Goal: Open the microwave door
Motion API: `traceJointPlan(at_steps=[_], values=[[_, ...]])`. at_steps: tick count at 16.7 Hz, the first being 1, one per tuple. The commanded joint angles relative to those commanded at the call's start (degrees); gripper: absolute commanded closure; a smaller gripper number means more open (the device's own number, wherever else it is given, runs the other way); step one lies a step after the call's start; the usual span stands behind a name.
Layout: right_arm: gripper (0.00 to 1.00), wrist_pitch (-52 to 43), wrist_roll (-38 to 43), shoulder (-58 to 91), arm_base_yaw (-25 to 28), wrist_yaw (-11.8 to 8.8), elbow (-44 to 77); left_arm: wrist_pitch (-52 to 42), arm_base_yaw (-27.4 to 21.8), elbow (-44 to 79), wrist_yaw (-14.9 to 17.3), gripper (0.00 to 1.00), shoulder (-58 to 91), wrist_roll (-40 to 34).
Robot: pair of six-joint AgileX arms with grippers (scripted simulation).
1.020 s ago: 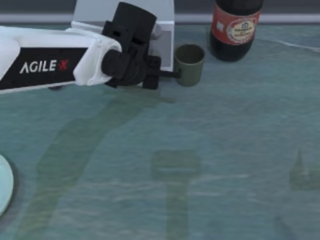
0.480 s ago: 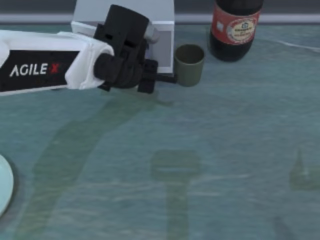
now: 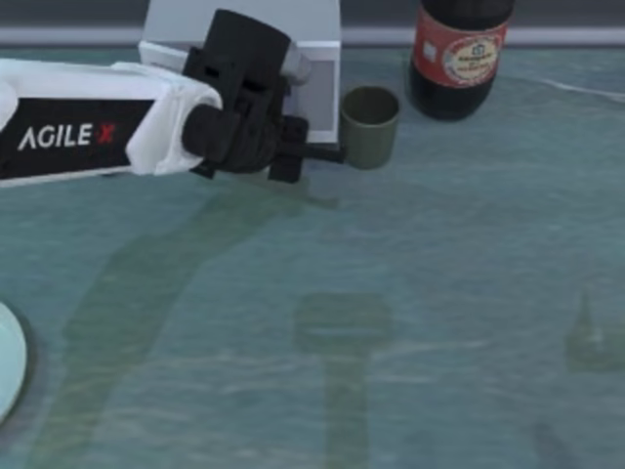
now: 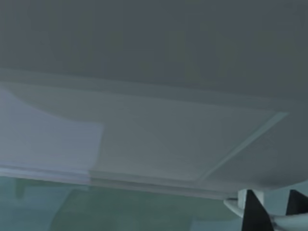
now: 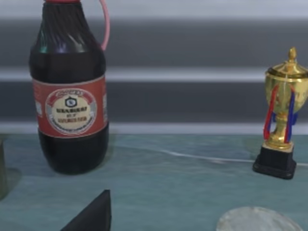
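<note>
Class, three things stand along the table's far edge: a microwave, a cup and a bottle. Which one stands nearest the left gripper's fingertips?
The cup: the left gripper points at its side from the microwave, with little or no gap. The bottle stands farther right.

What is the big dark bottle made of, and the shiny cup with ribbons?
The bottle looks like dark glass or glossy plastic: light glints on its shoulder, and a red paper-like label wraps it. The trophy looks like polished gold metal or gold-coated plastic, bright and reflective, on a matt black base.
</note>
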Motion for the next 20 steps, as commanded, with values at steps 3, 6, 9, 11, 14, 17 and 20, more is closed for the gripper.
traceJointPlan(at_steps=[3, 6, 9, 11, 14, 17, 20], values=[[0.0, 0.0, 0.0, 0.0, 0.0, 0.0, 0.0, 0.0, 0.0, 0.0, 0.0, 1.0, 0.0, 0.0], [0.0, 0.0, 0.0, 0.0, 0.0, 0.0, 0.0, 0.0, 0.0, 0.0, 0.0, 1.0, 0.0, 0.0], [0.0, 0.0, 0.0, 0.0, 0.0, 0.0, 0.0, 0.0, 0.0, 0.0, 0.0, 1.0, 0.0, 0.0], [0.0, 0.0, 0.0, 0.0, 0.0, 0.0, 0.0, 0.0, 0.0, 0.0, 0.0, 1.0, 0.0, 0.0], [0.0, 0.0, 0.0, 0.0, 0.0, 0.0, 0.0, 0.0, 0.0, 0.0, 0.0, 1.0, 0.0, 0.0], [0.0, 0.0, 0.0, 0.0, 0.0, 0.0, 0.0, 0.0, -0.4, 0.04, 0.54, 1.0, 0.04, -0.17], [0.0, 0.0, 0.0, 0.0, 0.0, 0.0, 0.0, 0.51, 0.21, -1.31, 1.56, 1.0, -0.85, 1.4]])
